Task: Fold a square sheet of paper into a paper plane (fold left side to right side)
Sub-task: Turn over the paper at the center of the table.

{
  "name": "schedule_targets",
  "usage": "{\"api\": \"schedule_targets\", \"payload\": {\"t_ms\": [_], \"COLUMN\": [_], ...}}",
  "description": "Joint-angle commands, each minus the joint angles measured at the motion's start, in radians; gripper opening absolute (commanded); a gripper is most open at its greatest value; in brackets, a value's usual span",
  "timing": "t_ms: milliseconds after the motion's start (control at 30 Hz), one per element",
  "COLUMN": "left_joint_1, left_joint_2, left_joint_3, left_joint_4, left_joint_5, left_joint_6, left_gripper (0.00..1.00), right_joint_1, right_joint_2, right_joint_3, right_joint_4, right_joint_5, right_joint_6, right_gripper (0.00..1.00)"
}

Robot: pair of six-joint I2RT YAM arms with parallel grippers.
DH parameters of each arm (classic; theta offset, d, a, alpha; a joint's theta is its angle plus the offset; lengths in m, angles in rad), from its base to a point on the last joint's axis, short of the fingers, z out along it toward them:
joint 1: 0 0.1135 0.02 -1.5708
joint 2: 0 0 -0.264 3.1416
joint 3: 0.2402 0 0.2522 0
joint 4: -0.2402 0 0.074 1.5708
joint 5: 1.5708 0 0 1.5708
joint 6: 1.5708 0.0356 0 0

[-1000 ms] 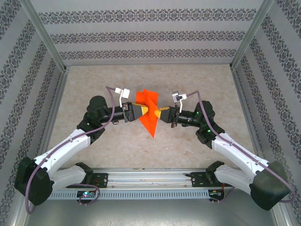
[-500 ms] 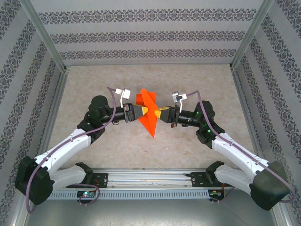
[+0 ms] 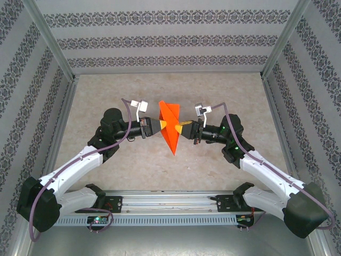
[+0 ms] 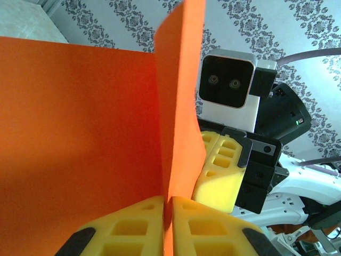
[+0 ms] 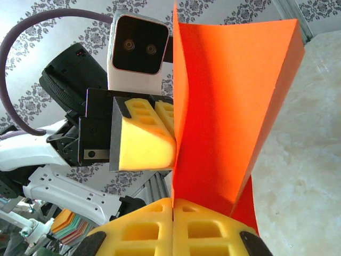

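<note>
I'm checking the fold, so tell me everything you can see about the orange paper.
The paper is thin, matte, bright orange-red, creased into a pointed shape with flaps spreading from a centre fold. It is held in the air, its tip toward the near side. The left end effector and right end effector pinch it from opposite sides, both shut on it.

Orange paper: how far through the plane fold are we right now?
Done: the orange paper is creased, with panels meeting along a sharp fold line. In hand: the left gripper and right gripper are each shut on it from opposite sides, holding it edge-up above the table. Left: the panels splay apart rather than lying flat, and it is not a slim dart, so the folding looks unfinished.
</note>
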Motion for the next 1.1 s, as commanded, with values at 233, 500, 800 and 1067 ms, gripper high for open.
{"api": "schedule_targets", "payload": {"t_ms": [233,500,800,1067], "left_joint_1": [-0.013,-0.014,-0.014,-0.015], "left_joint_2": [-0.011,-0.014,-0.026,-0.025], "left_joint_3": [0.015,0.015,0.015,0.01], "left_joint_4": [0.074,0.082,0.075,0.09], "left_joint_5": [-0.016,-0.022,-0.027,-0.023], "left_joint_6": [0.004,-0.002,0.0,-0.02], "left_gripper": [0.03,0.02,0.02,0.02], "right_joint_1": [-0.012,-0.085,-0.021,0.074], "right_joint_2": [-0.035,-0.16,-0.144,-0.085], "right_joint_3": [0.026,-0.032,-0.073,-0.025], "right_joint_4": [0.012,-0.2,-0.225,-0.159], "right_joint_5": [0.013,0.075,0.062,0.077], "right_joint_6": [0.013,-0.018,0.056,0.062], "right_gripper": [0.24,0.66,0.93,0.92]}}
